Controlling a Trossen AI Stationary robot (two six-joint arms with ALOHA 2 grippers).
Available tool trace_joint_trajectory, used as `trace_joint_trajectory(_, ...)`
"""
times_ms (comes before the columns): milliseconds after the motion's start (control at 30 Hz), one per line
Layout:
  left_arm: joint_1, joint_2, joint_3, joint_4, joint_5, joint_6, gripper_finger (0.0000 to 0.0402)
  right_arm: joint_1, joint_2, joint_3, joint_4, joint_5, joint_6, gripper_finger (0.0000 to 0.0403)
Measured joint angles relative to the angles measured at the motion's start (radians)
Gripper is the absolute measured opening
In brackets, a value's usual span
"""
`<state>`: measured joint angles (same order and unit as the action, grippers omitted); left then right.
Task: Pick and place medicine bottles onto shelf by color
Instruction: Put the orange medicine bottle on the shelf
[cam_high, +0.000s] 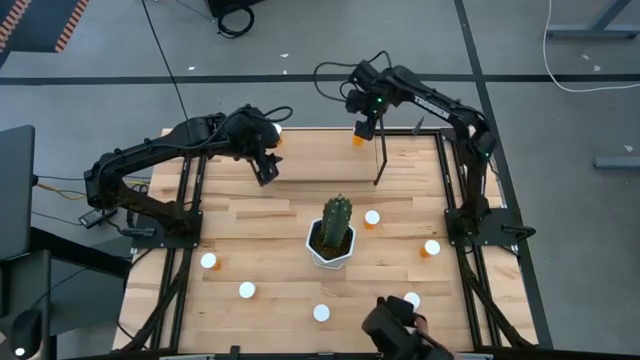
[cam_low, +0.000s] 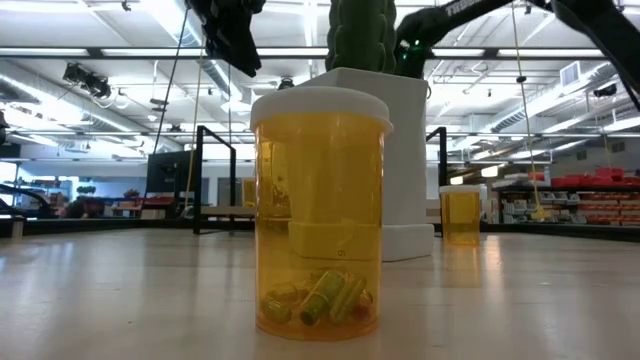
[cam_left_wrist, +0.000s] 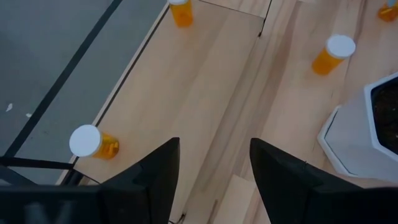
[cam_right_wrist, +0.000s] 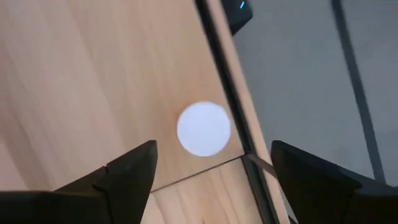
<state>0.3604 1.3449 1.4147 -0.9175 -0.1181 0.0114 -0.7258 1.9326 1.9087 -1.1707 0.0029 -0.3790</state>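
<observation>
High view: your right end effector hangs over the far edge of the shelf, directly above a medicine bottle that stands there. In the right wrist view its two dark fingers are spread wide, with that bottle's white cap seen between them and lower down, untouched; nothing is gripped.

Your left end effector is over the left part of the shelf. Its fingers stand apart with only bare wood between them. A second bottle stands at the shelf's far left corner, just beside the left arm's wrist.

On the table, a green cactus in a white pot sits near the centre. Loose bottles stand around it: one just right of the pot, one further right, and a row toward the near edge.

Low view: the nearest bottle fills the foreground, upright, with small yellow-green capsules at its bottom.
</observation>
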Motion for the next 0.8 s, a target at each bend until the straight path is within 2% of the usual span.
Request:
trace_joint_trajectory(200,0.000,-0.014,-0.001,-0.101,0.000,-0.006,0.0201,0.042,-0.109,0.000,0.090,-0.006,0.089,0.0322)
trace_joint_trajectory(367,-0.021,-0.062,-0.001,-0.164,-0.001,-0.071,0.0199,0.078,-0.192,0.000,0.105,-0.007,0.182,0.0322)
trace_joint_trajectory(800,-0.152,-0.180,0.000,-0.366,-0.004,-0.412,0.0185,0.167,-0.376,0.000,0.085,-0.004,0.390,0.0322)
